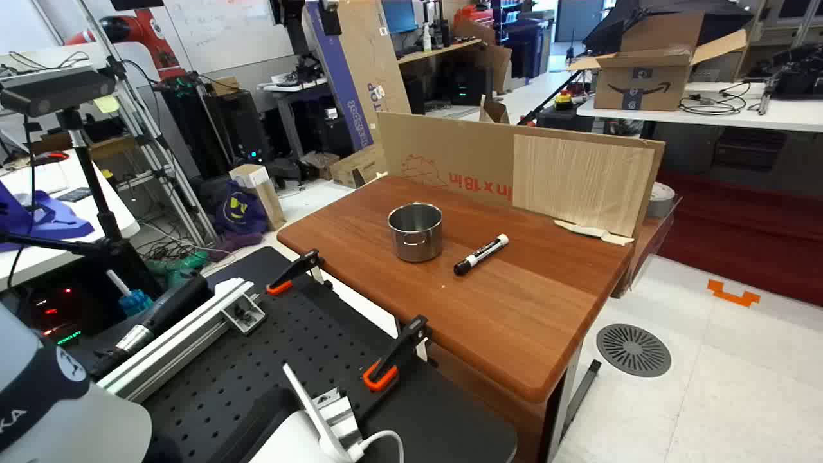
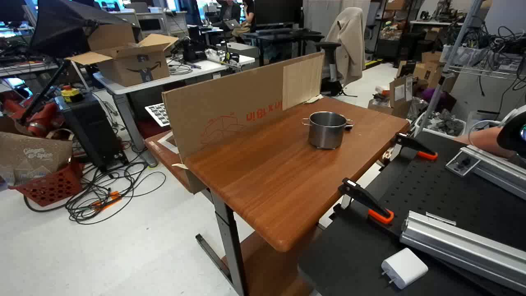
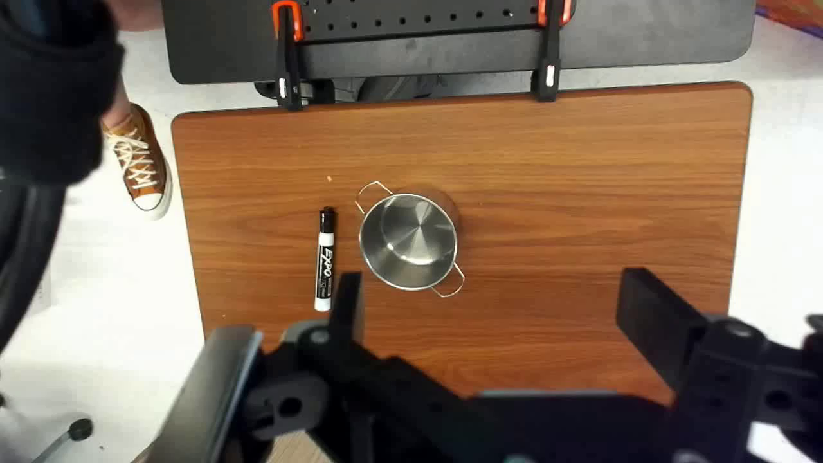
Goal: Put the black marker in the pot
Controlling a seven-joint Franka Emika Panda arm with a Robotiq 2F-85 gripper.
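The black marker [image 1: 481, 254] lies on the wooden table [image 1: 514, 315], with a black cap and a white body with a black label. It lies beside the pot, apart from it. In the wrist view the marker [image 3: 325, 267] is left of the pot. In an exterior view only its dark end [image 2: 349, 127] shows behind the pot. The pot [image 1: 415, 249] is shiny grey metal with two thin wire handles and stands upright; it also shows here [image 2: 326, 136] and, seen from above with nothing inside, in the wrist view [image 3: 400, 271]. My gripper [image 3: 493, 276] is open and empty, above the table.
A cardboard panel [image 1: 463, 154] stands upright along one long table edge. Two black and orange clamps [image 1: 398, 354] [image 2: 415, 144] sit at the opposite edge, beside the black perforated board [image 1: 308, 341]. A person's shoe [image 3: 138, 157] is beside the table.
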